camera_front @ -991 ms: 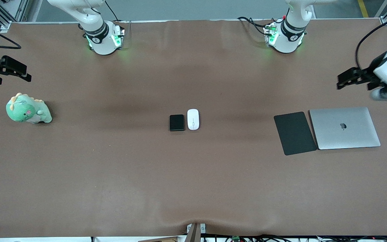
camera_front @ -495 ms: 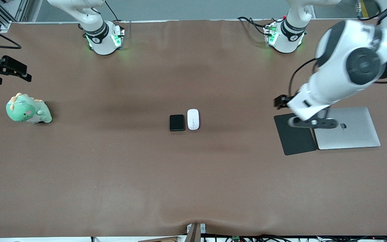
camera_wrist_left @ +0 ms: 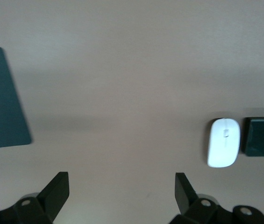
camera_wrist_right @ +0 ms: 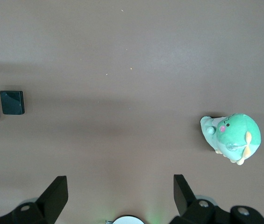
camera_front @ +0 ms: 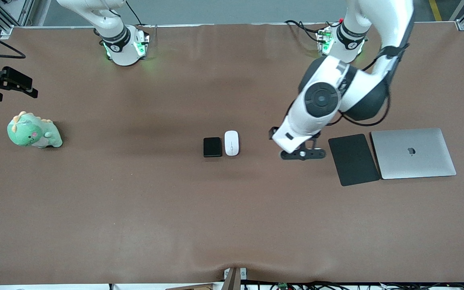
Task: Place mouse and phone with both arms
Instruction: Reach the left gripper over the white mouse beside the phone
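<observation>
Brown, soft-looking table (camera_front: 135, 209) all around, a bit wrinkled at the edge nearest the front camera. Left gripper (camera_front: 301, 154) up over bare table between the mouse (camera_front: 231, 143) and the dark mouse pad (camera_front: 353, 159); mostly hidden under its own white arm in the front view. Fingers (camera_wrist_left: 57, 191) wide apart in the left wrist view, nothing between them. Half a second ago over the mouse pad and the laptop (camera_front: 413, 153); now past both, closer to the mouse.

Right gripper (camera_front: 4, 82) over the table edge at the right arm's end, partly cut off by the picture's side. Waiting, in the same spot as before. Fingers (camera_wrist_right: 57, 193) apart too, holding nothing.

White oval mouse, smooth, thin grey line down the middle, flat on the table's middle. Shiny black phone (camera_front: 212, 147) with round corners just beside it, toward the right arm's end. Not moved since before.

Flat silver laptop, shut, right beside the dull black pad. Green plush dinosaur (camera_front: 33, 131) near the right arm's end.
</observation>
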You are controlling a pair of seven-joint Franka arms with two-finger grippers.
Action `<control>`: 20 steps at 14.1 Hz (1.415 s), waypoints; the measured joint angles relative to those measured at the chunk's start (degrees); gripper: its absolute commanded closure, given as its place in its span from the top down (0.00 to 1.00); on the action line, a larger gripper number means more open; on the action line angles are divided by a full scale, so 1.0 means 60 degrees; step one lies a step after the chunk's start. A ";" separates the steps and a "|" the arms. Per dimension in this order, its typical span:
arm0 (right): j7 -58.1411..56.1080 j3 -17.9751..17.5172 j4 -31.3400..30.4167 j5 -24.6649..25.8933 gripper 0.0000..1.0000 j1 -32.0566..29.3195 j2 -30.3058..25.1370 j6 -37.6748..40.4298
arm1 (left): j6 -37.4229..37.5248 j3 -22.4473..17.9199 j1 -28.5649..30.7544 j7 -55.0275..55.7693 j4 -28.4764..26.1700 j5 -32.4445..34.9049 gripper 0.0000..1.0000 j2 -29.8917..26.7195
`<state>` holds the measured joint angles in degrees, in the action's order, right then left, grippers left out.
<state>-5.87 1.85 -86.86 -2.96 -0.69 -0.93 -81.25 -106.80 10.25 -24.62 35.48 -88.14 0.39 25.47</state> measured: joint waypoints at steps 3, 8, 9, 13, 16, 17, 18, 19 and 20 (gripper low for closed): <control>0.0000 -0.0004 0.0001 -0.0002 1.00 0.0004 0.0000 0.0000 | -0.0766 0.0003 -0.0552 0.0843 0.0001 0.0000 1.00 0.0529; 0.0000 -0.0001 0.0000 -0.0002 1.00 0.0004 0.0000 0.0000 | -0.1818 0.0003 -0.1285 0.2023 0.0000 0.0000 1.00 0.1354; 0.0000 0.0000 0.0001 -0.0002 1.00 0.0003 0.0000 0.0000 | -0.2005 0.0002 -0.1398 0.2156 0.0000 0.0000 1.00 0.1487; 0.0000 0.0001 0.0001 -0.0002 1.00 0.0004 0.0000 0.0001 | -0.2725 0.0003 -0.1829 0.2371 0.0001 0.0000 1.00 0.1951; 0.0000 0.0000 0.0001 -0.0002 1.00 0.0004 0.0000 0.0001 | -0.3295 0.0003 -0.2064 0.2371 0.0002 0.0000 1.00 0.2296; 0.0000 -0.0002 0.0001 -0.0003 1.00 0.0007 0.0000 0.0001 | -0.3403 0.0001 -0.2123 0.2371 0.0003 0.0000 1.00 0.2380; 0.0000 -0.0005 0.0001 -0.0006 1.00 0.0016 0.0000 0.0001 | -0.3454 0.0001 -0.2164 0.2371 0.0005 0.0000 1.00 0.2437; 0.0000 -0.0006 0.0001 -0.0007 1.00 0.0027 0.0000 0.0000 | -0.3499 0.0001 -0.2196 0.2371 0.0007 0.0000 1.00 0.2484; 0.0000 -0.0007 0.0000 -0.0007 1.00 0.0034 0.0000 0.0000 | -0.3575 -0.0006 -0.2237 0.2371 0.0007 0.0000 1.00 0.2542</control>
<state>-5.87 1.81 -86.86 -3.00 -0.49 -0.93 -81.25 -128.25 10.22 -38.04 49.71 -88.10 0.39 40.73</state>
